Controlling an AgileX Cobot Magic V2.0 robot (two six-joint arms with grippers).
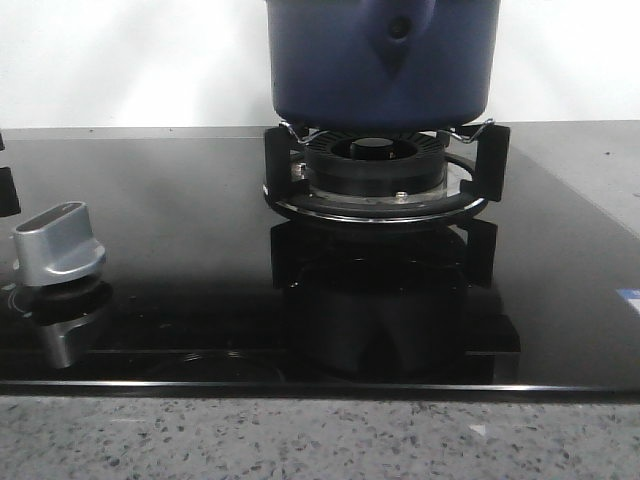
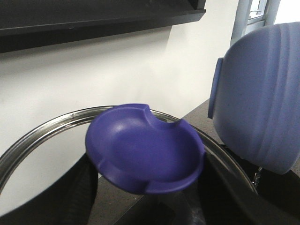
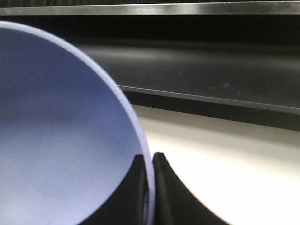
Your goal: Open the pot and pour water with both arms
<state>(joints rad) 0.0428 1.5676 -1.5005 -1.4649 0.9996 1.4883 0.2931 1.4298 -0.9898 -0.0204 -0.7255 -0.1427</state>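
The dark-blue pot stands at the top middle of the front view, its base on the black burner grate, its handle bracket facing the camera. Neither gripper shows in the front view. My right gripper is shut on a light-blue cup's thin rim, one finger inside and one outside. My left gripper is shut on the blue knob of the steel-rimmed glass lid, held off the pot. The cup's side is close by in the left wrist view.
The black glass cooktop carries the grate and a silver control knob at the left. A speckled stone counter edge runs along the front. A white wall is behind, with a dark shelf above.
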